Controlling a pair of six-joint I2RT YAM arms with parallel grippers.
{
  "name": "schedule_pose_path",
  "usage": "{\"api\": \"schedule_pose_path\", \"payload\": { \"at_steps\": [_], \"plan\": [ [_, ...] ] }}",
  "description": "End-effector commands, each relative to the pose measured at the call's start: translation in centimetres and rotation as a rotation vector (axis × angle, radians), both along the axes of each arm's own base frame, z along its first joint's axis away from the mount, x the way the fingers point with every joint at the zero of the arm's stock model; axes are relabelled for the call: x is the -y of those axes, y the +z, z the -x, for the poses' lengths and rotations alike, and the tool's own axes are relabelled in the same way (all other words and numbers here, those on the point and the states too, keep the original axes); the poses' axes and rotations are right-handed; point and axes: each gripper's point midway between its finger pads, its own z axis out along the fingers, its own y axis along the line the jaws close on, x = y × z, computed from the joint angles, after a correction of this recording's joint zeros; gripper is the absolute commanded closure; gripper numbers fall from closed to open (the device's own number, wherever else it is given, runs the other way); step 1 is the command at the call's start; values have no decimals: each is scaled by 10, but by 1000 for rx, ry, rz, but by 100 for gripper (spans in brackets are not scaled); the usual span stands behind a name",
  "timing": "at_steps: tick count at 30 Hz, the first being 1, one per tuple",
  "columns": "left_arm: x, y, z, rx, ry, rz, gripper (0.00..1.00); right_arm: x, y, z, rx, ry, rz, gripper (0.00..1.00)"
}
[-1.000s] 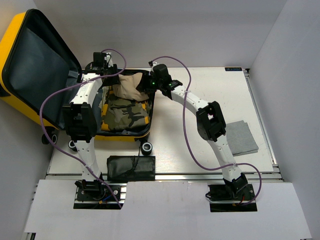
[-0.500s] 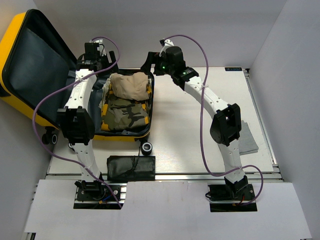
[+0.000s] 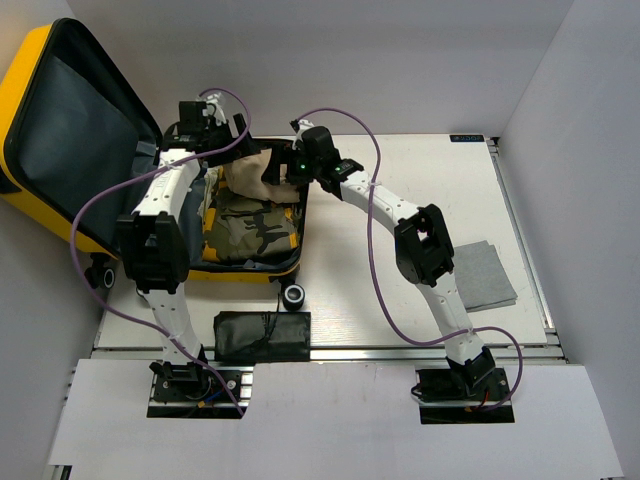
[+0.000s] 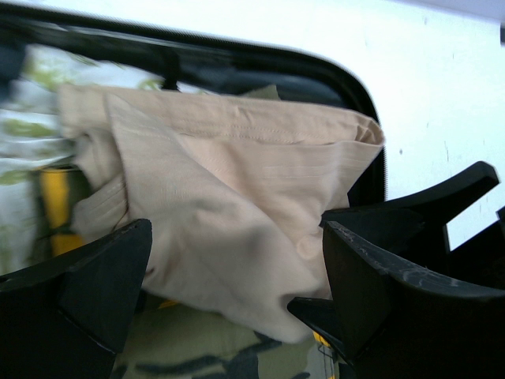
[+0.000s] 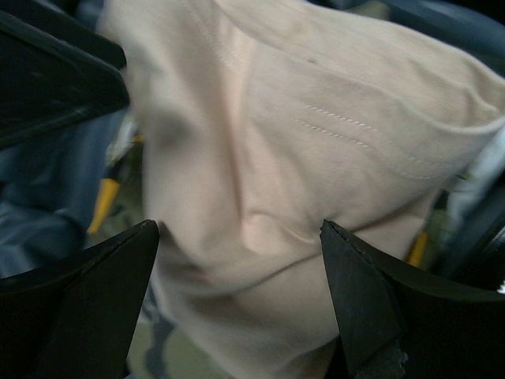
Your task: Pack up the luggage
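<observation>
The yellow luggage [image 3: 22,75] lies open at the table's left, its lid with dark grey lining tilted up. In its base a beige garment [image 3: 248,172] rests on a folded camouflage garment [image 3: 250,232]. My left gripper [image 3: 234,143] hovers at the beige garment's far left side and my right gripper [image 3: 283,166] at its right edge. In the left wrist view, the left gripper [image 4: 237,272] is open and straddles the beige garment [image 4: 237,174] above the camouflage cloth [image 4: 213,355]. The right gripper [image 5: 241,272] is also open, with beige cloth [image 5: 316,134] spanning the gap between its fingers.
A flat black pouch [image 3: 263,336] lies at the table's near edge in front of the luggage. A folded grey cloth [image 3: 482,272] sits at the right, beside the right arm. One black luggage wheel [image 3: 293,294] sticks out toward the pouch. White walls enclose the table.
Both grippers have opened wide. They have risen a little over the beige garment, which lies bunched.
</observation>
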Motion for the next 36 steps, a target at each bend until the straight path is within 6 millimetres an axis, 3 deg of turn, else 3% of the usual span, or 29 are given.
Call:
{"api": "schedule_pose_path", "payload": {
  "at_steps": [1, 2, 6, 8, 13, 17, 18, 19, 20, 21, 23, 25, 26, 27, 28, 29, 30, 31, 32, 33, 34, 35, 36],
  "plan": [
    [22, -20, -6, -34, -85, 85, 2, 24, -10, -18, -2, -132, 38, 11],
    [22, -45, -11, -80, -81, 81, 2, 30, -16, -19, -6, -159, 63, 11],
    [21, -84, -21, -159, -72, 75, 2, 62, -34, -37, 19, -342, 183, 11],
    [15, -102, -28, -191, -53, 69, 2, 74, -30, -49, 53, -413, 226, 11],
    [5, -119, -34, -258, -25, 15, 2, 72, -22, -56, 125, -374, 257, 11],
    [7, -74, -40, -156, -51, 9, 2, 66, 17, -55, 192, -326, 219, 11],
    [6, -44, -42, -86, -57, -1, 2, 64, 38, -50, 218, -311, 194, 11],
    [4, -26, -42, -50, -52, -8, 2, 65, 49, -49, 237, -305, 185, 11],
    [8, -7, -42, -9, -56, -23, 2, 69, 74, -43, 262, -306, 160, 11],
    [7, 25, -39, 56, -54, -27, 2, 71, 83, -39, 267, -304, 149, 11],
    [13, 55, -33, 115, -66, -23, 2, 85, 109, -25, 285, -318, 127, 11],
    [12, 87, -22, 171, -59, -18, 2, 101, 121, -18, 289, -357, 110, 11],
    [17, 93, -18, 178, -65, -16, 2, 116, 146, -10, 285, -397, 59, 11],
    [16, 98, -15, 187, -65, -17, 2, 127, 127, -5, 242, -431, 84, 11],
    [22, 99, -9, 183, -71, -18, 2, 136, 131, 0, 234, -448, 70, 11],
    [31, 98, -5, 179, -89, -18, 2, 155, 149, 4, 230, -486, 33, 11],
    [38, 94, -1, 164, -114, -12, 2, 166, 130, 9, 191, -511, 58, 11],
    [44, 82, 4, 133, -126, -11, 2, 174, 128, 14, 179, -519, 62, 11],
    [55, 72, 8, 110, -150, -12, 2, 196, 137, 17, 173, -567, 53, 11],
    [64, 64, 12, 87, -177, -4, 2, 207, 117, 23, 133, -585, 86, 11],
    [70, 45, 17, 43, -191, -5, 2, 221, 111, 25, 120, -611, 98, 11],
    [76, 36, 20, 25, -204, -2, 2, 239, 119, 31, 129, -646, 92, 11],
    [89, 28, 26, 8, -240, 11, 2, 250, 114, 35, 111, -672, 93, 11]
  ]
}}
